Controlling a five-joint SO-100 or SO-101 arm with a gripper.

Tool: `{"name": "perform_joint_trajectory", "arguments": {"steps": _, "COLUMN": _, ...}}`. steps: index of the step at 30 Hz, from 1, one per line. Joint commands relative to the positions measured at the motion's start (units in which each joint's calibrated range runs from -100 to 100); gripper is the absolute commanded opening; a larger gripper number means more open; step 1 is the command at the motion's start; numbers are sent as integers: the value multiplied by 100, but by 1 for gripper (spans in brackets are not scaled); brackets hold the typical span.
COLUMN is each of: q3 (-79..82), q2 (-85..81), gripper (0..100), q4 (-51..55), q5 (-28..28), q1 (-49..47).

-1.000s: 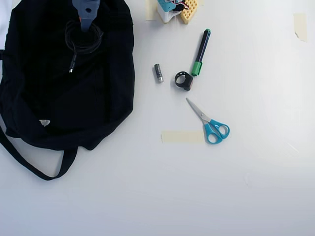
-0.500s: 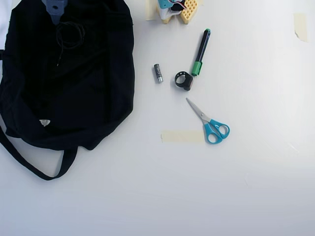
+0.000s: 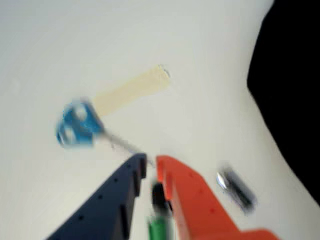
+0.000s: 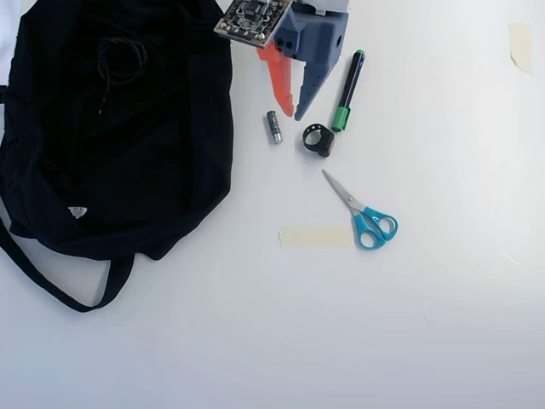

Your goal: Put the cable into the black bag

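- In the overhead view my gripper [image 4: 295,114] hangs over the white table [image 4: 443,341], just right of the black bag [image 4: 170,170], with its tips pointing toward the bottom of the picture.
- My 2 fingers are an orange one [image 4: 280,81] on the view's left and a dark blue one [image 4: 313,85] on its right; the tips stand a narrow gap apart and nothing is held between them.
- The wrist view is blurred, yet it shows the same thing: the orange finger [image 3: 192,200] and the dark blue finger [image 3: 107,205] with a slim gap and the black ring and green marker behind it.
- The cable [image 4: 119,60] lies coiled on the black bag's fabric near the upper part of the bag in the overhead view, with a loose end trailing downward; it is well apart from my gripper.
- The bag's strap [image 4: 60,290] loops out at the lower left, and a small white tag [image 4: 77,212] shows on the fabric.
- A small battery [image 4: 273,126] lies just beside my orange fingertip.
- A black ring-shaped object [image 4: 318,139] sits just below my blue fingertip, next to a green marker [image 4: 348,89].
- Blue-handled scissors [image 4: 364,217] lie further down, beside a strip of tape [image 4: 315,237].
- A circuit board [image 4: 252,19] on my arm overlaps the bag's edge at the top.
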Motion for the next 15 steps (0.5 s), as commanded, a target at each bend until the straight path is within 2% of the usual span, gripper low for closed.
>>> {"name": "perform_joint_trajectory", "arguments": {"steps": 1, "q3": 336, "q2": -418, "gripper": 2, "q4": 342, "q5": 291, "q1": -82}}
{"name": "perform_joint_trajectory", "arguments": {"steps": 6, "q3": 1342, "q2": -1223, "gripper": 2, "q4": 334, "q5": 983, "q1": -30}}
{"name": "perform_joint_trajectory", "arguments": {"steps": 9, "q3": 2151, "q2": -1854, "gripper": 2, "q4": 67, "q5": 1109, "q1": -90}}
{"name": "perform_joint_trajectory", "arguments": {"steps": 12, "q3": 3319, "q2": -2593, "gripper": 2, "q4": -579, "q5": 1109, "q1": -179}}
{"name": "perform_joint_trajectory", "arguments": {"steps": 15, "q3": 4936, "q2": -3406, "gripper": 2, "q4": -1691, "q5": 1104, "q1": -314}}
